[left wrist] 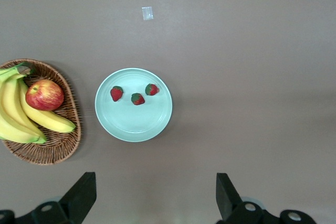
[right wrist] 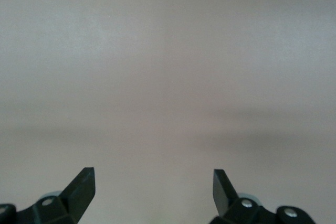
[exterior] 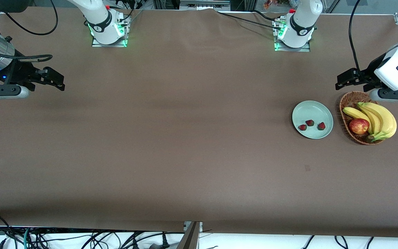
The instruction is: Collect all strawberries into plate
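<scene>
Three strawberries (exterior: 302, 127), (exterior: 310, 122), (exterior: 321, 126) lie in the pale mint-green plate (exterior: 311, 110) toward the left arm's end of the table. In the left wrist view they lie (left wrist: 116, 93), (left wrist: 137, 98), (left wrist: 151, 89) in the plate (left wrist: 131, 123). My left gripper (exterior: 344, 81) (left wrist: 156, 198) is open and empty, held up over the table by the plate and basket. My right gripper (exterior: 55, 80) (right wrist: 154, 190) is open and empty over bare table at the right arm's end.
A brown wicker basket (exterior: 348, 100) (left wrist: 63, 148) stands beside the plate and holds a bunch of bananas (exterior: 380, 119) (left wrist: 21, 116) and a red-yellow apple (exterior: 359, 126) (left wrist: 44, 94). A small pale mark (exterior: 307, 168) (left wrist: 147, 13) lies on the brown cloth, nearer to the front camera than the plate.
</scene>
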Robot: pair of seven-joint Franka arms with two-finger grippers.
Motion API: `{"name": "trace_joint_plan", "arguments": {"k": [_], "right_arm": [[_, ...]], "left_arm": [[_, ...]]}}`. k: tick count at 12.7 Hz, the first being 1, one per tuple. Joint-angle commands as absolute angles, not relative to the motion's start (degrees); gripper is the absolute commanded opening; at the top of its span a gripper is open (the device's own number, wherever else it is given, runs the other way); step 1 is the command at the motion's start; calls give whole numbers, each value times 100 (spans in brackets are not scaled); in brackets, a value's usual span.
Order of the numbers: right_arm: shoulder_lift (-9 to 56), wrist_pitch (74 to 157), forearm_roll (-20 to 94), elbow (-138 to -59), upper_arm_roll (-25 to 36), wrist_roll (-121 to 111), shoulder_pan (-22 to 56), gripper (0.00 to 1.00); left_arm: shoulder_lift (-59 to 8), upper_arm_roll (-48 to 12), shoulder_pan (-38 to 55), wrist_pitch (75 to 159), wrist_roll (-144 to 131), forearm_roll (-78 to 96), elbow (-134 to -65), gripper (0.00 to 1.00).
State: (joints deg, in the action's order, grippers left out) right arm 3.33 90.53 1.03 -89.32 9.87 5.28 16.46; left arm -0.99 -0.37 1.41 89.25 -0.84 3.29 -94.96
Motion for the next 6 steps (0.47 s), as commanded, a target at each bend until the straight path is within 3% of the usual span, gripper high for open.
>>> {"name": "trace_joint_plan", "arguments": {"k": [1, 6], "right_arm": [[369, 9009, 123, -8824, 941, 527, 1573, 99], [369, 9009, 123, -8824, 940, 527, 1573, 99]], "left_arm": [[-193, -44, 245, 8771, -18, 106, -9299, 100], [-185, -26, 229, 8771, 290, -26, -9299, 100]]}}
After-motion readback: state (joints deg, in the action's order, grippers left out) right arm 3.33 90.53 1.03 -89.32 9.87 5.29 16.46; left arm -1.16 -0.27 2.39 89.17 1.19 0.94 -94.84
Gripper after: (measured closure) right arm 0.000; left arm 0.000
